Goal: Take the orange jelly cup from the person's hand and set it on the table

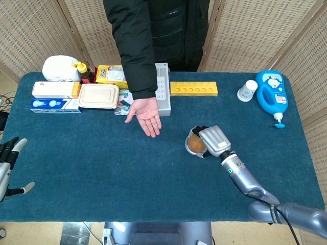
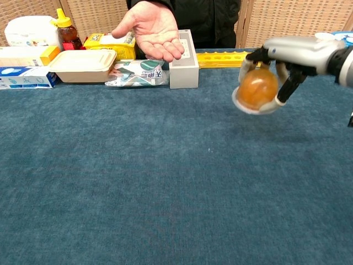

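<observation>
My right hand [image 1: 213, 141] [image 2: 287, 55] grips the orange jelly cup [image 1: 195, 144] [image 2: 256, 91] from the side. In the chest view the cup hangs just above the blue table [image 1: 102, 168] [image 2: 165, 182], roughly upright, right of centre. The person's hand [image 1: 147, 115] [image 2: 148, 25] lies palm up and empty, to the left of the cup and apart from it. My left hand [image 1: 9, 163] hangs at the table's left edge with fingers spread and nothing in them; the chest view does not show it.
A grey box [image 1: 162, 95] [image 2: 183, 61] and a yellow perforated bar [image 1: 193, 88] [image 2: 231, 56] lie behind the cup. Food boxes, a lidded container [image 1: 98, 96] and a sauce bottle [image 1: 82, 70] fill the back left. A white cup [image 1: 248, 90] and blue detergent bottle [image 1: 272, 97] stand back right.
</observation>
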Action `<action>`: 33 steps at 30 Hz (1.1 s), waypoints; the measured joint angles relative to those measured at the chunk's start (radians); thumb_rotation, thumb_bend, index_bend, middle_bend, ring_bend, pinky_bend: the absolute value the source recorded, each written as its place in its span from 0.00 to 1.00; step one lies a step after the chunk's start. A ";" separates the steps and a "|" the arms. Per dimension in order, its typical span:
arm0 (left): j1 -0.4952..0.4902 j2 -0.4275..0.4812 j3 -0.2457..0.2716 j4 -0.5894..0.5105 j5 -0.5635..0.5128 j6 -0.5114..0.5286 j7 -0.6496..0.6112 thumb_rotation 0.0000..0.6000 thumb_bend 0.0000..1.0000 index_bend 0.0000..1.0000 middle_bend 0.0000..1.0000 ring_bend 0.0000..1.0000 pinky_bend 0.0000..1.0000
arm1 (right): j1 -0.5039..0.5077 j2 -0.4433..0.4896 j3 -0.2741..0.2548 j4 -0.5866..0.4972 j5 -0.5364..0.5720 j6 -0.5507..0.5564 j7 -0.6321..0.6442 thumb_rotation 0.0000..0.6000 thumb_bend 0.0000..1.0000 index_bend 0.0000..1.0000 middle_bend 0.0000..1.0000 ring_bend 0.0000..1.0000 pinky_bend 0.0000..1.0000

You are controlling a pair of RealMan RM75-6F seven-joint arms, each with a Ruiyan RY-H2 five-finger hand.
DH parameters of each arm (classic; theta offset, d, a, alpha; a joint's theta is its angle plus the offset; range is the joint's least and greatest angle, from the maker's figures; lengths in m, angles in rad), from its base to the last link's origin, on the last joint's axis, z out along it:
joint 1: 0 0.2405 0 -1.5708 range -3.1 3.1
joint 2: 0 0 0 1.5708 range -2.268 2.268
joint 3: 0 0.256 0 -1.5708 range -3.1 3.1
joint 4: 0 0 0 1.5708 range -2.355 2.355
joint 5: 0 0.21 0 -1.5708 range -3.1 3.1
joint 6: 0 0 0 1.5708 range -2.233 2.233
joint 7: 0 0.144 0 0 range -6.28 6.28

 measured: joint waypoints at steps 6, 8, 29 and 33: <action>-0.006 0.002 -0.001 0.000 -0.012 -0.011 -0.002 1.00 0.02 0.00 0.00 0.00 0.01 | 0.019 -0.048 -0.014 0.066 0.005 -0.075 0.019 1.00 0.30 0.20 0.23 0.13 0.33; -0.009 0.006 -0.003 0.000 -0.018 -0.015 -0.006 1.00 0.02 0.00 0.00 0.00 0.01 | 0.023 -0.034 -0.017 0.059 0.008 -0.105 0.026 1.00 0.28 0.13 0.13 0.05 0.25; -0.005 0.017 0.008 -0.001 0.017 -0.018 -0.028 1.00 0.02 0.00 0.00 0.00 0.01 | -0.202 0.309 -0.097 -0.214 -0.155 0.148 0.182 1.00 0.00 0.10 0.07 0.01 0.03; -0.004 0.007 0.009 -0.001 0.021 -0.012 -0.006 1.00 0.02 0.00 0.00 0.00 0.01 | -0.303 0.316 -0.114 -0.194 -0.218 0.350 0.132 1.00 0.00 0.10 0.07 0.01 0.03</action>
